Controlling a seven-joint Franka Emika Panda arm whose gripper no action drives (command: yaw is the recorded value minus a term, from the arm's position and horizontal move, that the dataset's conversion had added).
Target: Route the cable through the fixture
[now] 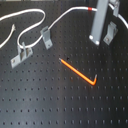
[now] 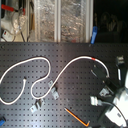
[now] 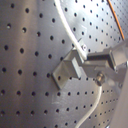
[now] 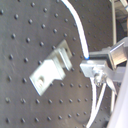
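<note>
The step in hand looks like feeding the cable into a fixture clip, and doing it well probably means keeping the cord low and taut against the perforated board, lining it up with the clip's slot before sliding sideways, and avoiding a sharp pull that would drag the loose loops at the upper left of the first exterior view. In both wrist views the gripper appears clamped on the white cord just beside the grey bracket, the cord running up out of the fingers and trailing down behind them; the cord seems to touch the clip's edge in the first wrist view, but whether it is seated in the slot I cannot tell. The cable winds across the upper part of both exterior views, its red band near the top, just beside the arm. The arm descends steeply at the upper right of the first exterior view, its end close to the board. Two more clips stand left of centre, and an orange rod lies at centre, well apart from the gripper.
</note>
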